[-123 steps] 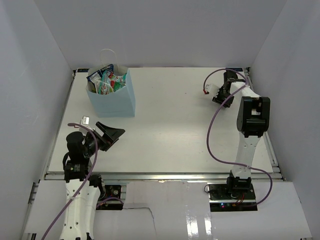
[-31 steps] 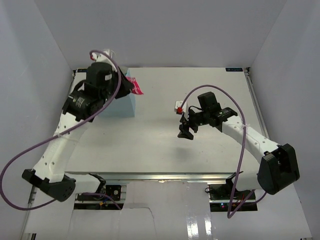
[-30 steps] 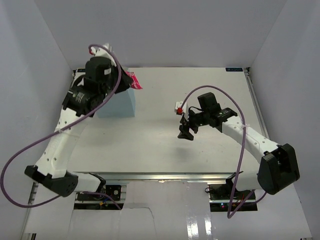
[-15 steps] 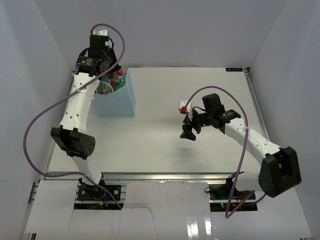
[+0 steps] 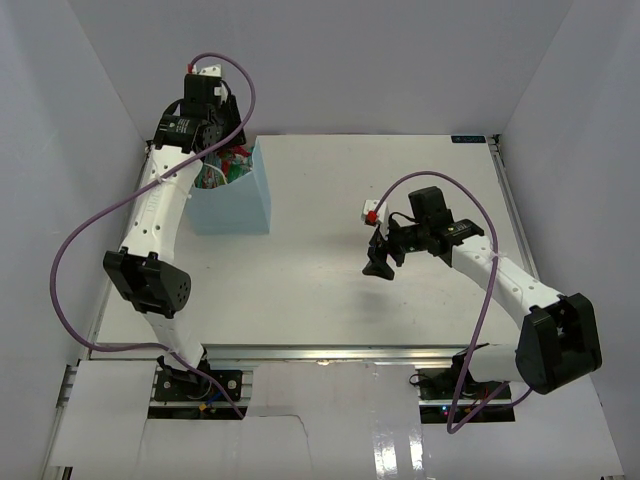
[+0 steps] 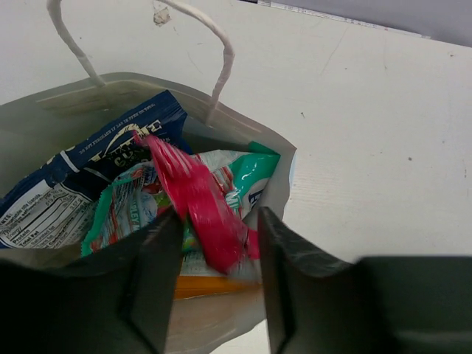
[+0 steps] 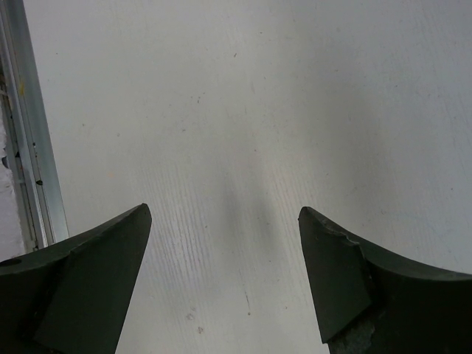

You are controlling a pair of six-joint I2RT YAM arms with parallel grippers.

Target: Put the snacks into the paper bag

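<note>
The light blue paper bag (image 5: 238,207) stands upright at the table's back left, its white cord handles (image 6: 219,46) above the rim (image 6: 282,158). Inside lie snacks: a blue-white bag (image 6: 88,168), a teal-red bag (image 6: 253,167) and an orange packet (image 6: 210,285). My left gripper (image 5: 218,150) (image 6: 219,215) hovers over the bag's mouth, open, with a crinkly red-pink packet (image 6: 193,198) loose between its fingers and a gap on the right side. My right gripper (image 5: 378,263) (image 7: 225,214) hangs open over bare table, holding nothing.
The white table (image 5: 330,300) is walled by white panels on three sides. A metal rail (image 7: 28,147) runs along the table's edge in the right wrist view. A purple cable loops beside each arm.
The left arm swung the red-pink packet from the bag's right edge to over its mouth, and its jaws are opening. The right arm has risen and moved in from the table's back right, and its gripper has opened.
</note>
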